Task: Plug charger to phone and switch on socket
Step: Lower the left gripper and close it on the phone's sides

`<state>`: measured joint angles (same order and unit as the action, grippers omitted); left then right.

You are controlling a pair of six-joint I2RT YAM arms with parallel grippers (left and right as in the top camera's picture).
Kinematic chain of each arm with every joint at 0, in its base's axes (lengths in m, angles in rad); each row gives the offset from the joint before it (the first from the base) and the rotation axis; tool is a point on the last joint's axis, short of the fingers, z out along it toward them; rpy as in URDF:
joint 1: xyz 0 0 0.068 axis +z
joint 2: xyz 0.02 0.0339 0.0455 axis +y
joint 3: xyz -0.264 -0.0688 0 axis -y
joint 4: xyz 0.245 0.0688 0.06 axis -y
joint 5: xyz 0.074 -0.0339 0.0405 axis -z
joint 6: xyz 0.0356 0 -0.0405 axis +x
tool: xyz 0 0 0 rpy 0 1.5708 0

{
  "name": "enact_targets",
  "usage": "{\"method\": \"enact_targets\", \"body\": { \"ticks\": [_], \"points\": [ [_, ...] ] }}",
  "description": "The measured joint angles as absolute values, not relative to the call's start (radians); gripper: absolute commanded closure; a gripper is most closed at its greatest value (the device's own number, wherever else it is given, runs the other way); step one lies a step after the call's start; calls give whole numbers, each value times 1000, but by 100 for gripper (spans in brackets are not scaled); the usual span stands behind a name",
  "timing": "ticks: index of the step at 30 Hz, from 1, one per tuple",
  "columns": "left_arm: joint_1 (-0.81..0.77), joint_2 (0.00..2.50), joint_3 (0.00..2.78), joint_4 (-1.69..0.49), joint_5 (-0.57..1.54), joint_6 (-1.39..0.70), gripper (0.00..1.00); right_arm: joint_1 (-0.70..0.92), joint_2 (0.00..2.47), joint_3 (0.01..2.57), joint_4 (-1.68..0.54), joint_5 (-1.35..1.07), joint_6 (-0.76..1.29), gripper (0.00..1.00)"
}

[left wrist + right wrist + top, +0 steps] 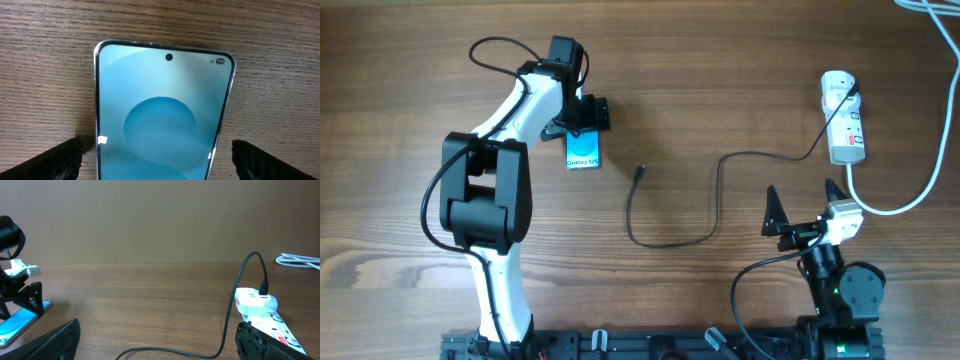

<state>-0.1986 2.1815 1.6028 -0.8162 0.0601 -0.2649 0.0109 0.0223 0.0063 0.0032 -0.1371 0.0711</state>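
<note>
Phone (583,152): flat on the counter (720,60), long axis 12-to-6, top end between the left fingers (55,161).
Left fingers: spread astride it, gripping nothing.
Charger plug tip (640,172): at phone's 4 o'clock, nearer the left arm.
Right fingers (50,342): spread, empty.

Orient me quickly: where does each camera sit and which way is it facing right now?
Overhead: above the table, looking straight down; both arms, phone, charger and socket show.
Left wrist: on the left gripper, looking down at the phone; its fingertips flank it.
Right wrist: low, looking across the table at the socket; own fingertips in bottom corners.
Shared: the phone appears in all three.
</note>
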Motion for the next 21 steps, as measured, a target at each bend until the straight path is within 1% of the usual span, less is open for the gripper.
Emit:
{"method": "enact_targets", "body": {
  "ticks": [14,15,17,18,19,20,21],
  "points": [
    [-199,2181,1600,-867,46,-265,0,11,22,6,3,-137,71,0],
    [-199,2181,1600,-862,44,-265,1,11,22,6,4,-137,71,0],
    [-199,2180,1596,-832,38,-265,7,11,22,6,4,-137,71,0],
    [-199,2180,1596,-810,38,-265,13,11,22,6,3,-137,71,0],
    [-199,2180,1594,-796,36,-268,16,11,22,6,3,-137,71,0],
    [-199,2180,1594,-793,34,-262,18,11,22,6,4,-137,71,0],
    [-199,2180,1593,-791,35,-253,18,11,22,6,4,-137,71,0]
  ]
}}
